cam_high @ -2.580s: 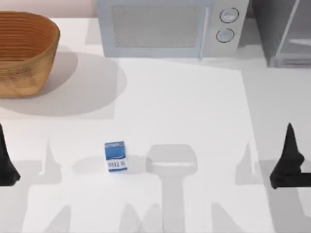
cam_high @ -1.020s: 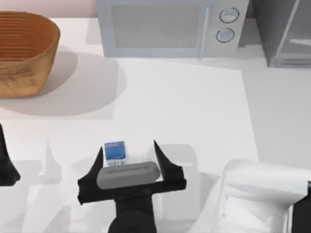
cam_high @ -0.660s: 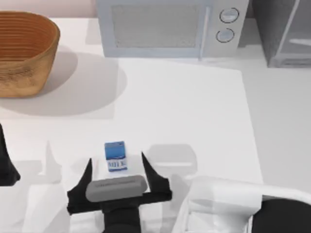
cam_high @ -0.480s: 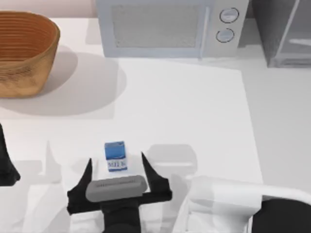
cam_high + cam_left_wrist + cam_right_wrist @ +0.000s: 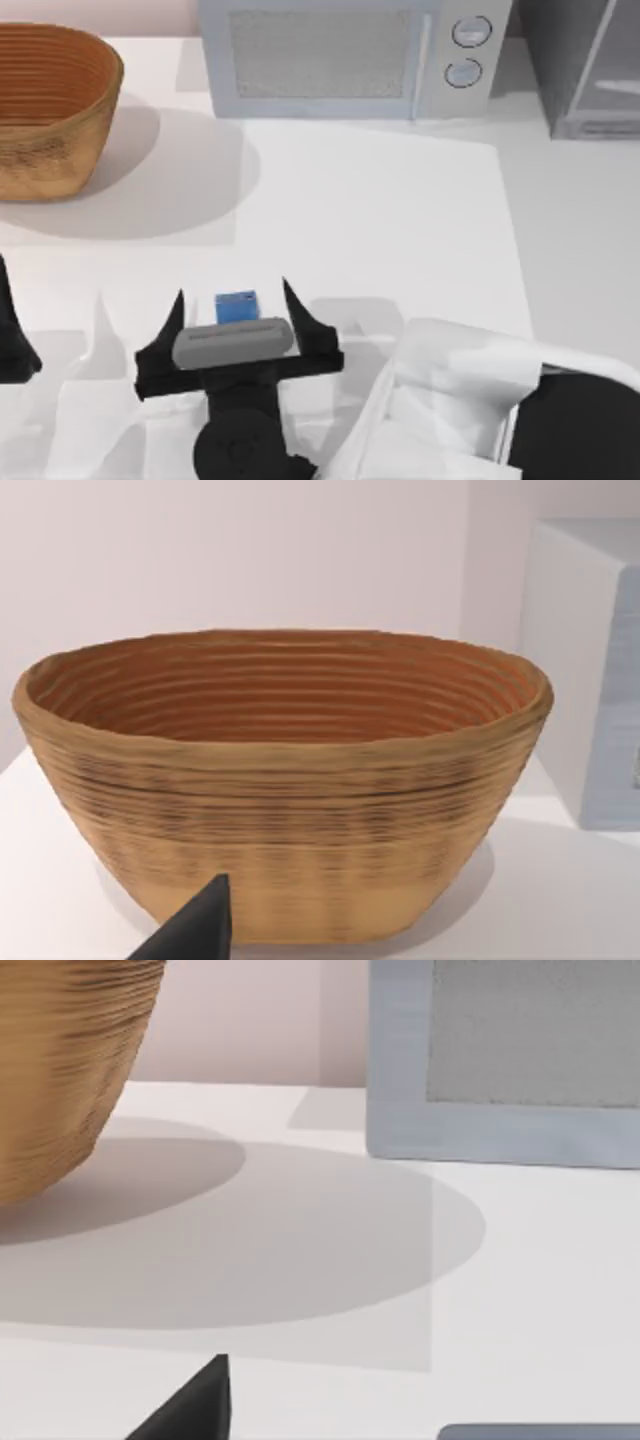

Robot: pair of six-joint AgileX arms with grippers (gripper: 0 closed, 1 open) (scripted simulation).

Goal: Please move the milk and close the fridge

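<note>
At the top view's far left edge, low on the white table (image 5: 400, 220), the black left gripper (image 5: 10, 335) sits parked; how its fingers stand cannot be told. Its wrist camera faces the round woven wicker basket (image 5: 285, 780), which stands in the table's back-left corner (image 5: 50, 105). Right of that, near the front of the table, the black right gripper (image 5: 231, 308) is over the small blue-topped milk carton (image 5: 236, 305): its two pointed fingers are spread wide, one (image 5: 172, 312) to the carton's left and the other (image 5: 293, 305) to its right, each with a gap to the carton, so it holds nothing. The grey block on the gripper body covers the carton's near part, so just the blue top shows in the top view. The carton stands on the table between the fingertips. At the back centre is the light-grey microwave with two round dials (image 5: 340, 60), which the right wrist view sees ahead (image 5: 505, 1060), with the basket's side beside it. In the back-right corner stands the large dark grey fridge with a lighter grey door panel (image 5: 585, 65), well apart from the carton.
</note>
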